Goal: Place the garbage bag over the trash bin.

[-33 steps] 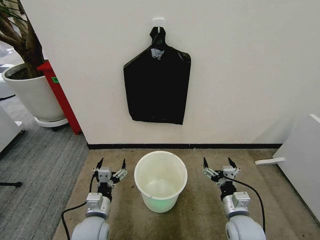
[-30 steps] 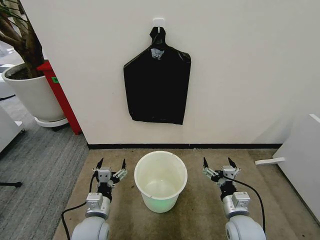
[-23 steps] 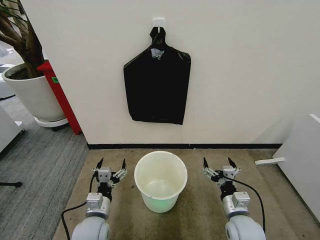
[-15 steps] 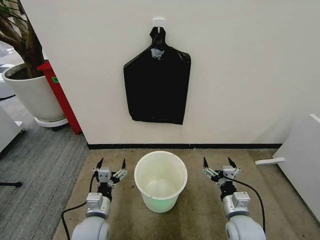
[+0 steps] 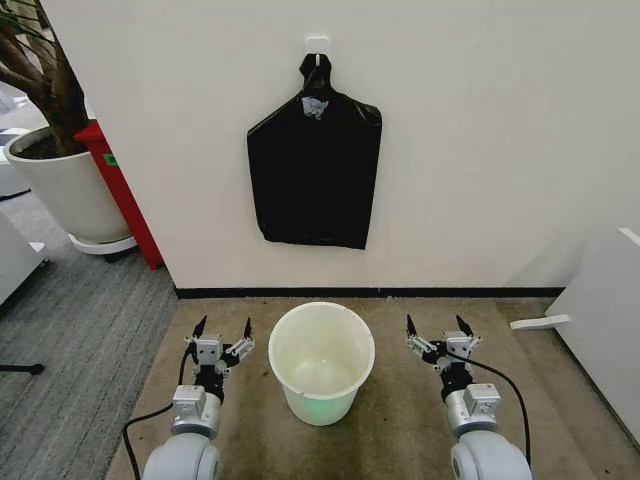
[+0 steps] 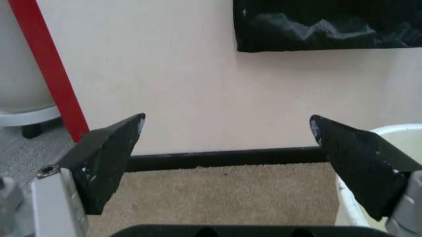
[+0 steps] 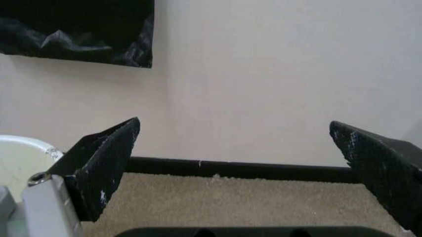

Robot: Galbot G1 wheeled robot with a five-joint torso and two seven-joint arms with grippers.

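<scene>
garbage bag hung flat, trash bin base visible

- You have the trash bin on the floor, near the middle.
- Your left tool sits just left of the bin, your right tool farther off on its right.
- The garbage bag hangs on the far wall, behind and above the bin.
- A plant pot stands far left.
</scene>
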